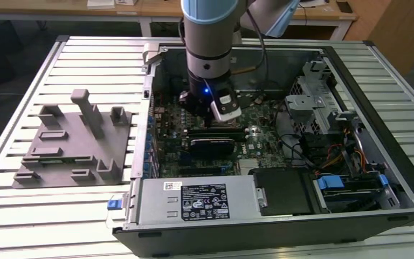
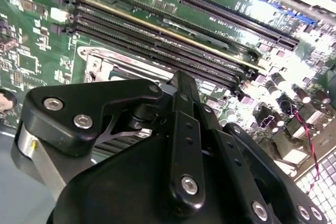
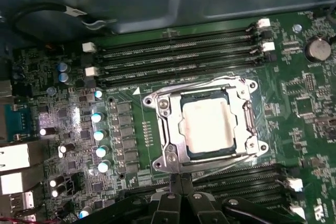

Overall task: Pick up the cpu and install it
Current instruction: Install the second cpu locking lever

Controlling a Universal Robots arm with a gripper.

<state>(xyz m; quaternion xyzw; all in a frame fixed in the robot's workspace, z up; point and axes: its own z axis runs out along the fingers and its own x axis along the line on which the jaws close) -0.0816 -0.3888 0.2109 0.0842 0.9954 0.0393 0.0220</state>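
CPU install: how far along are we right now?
Looks mostly done: the pale silvery square cpu lies flat inside the square metal-framed socket on the green motherboard. The black gripper sits just beside the socket; whether it touches the chip isn't clear. Whether the socket is latched can't be judged.

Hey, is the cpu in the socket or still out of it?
In: the cpu lies flat inside the socket's metal frame in the first wrist view.
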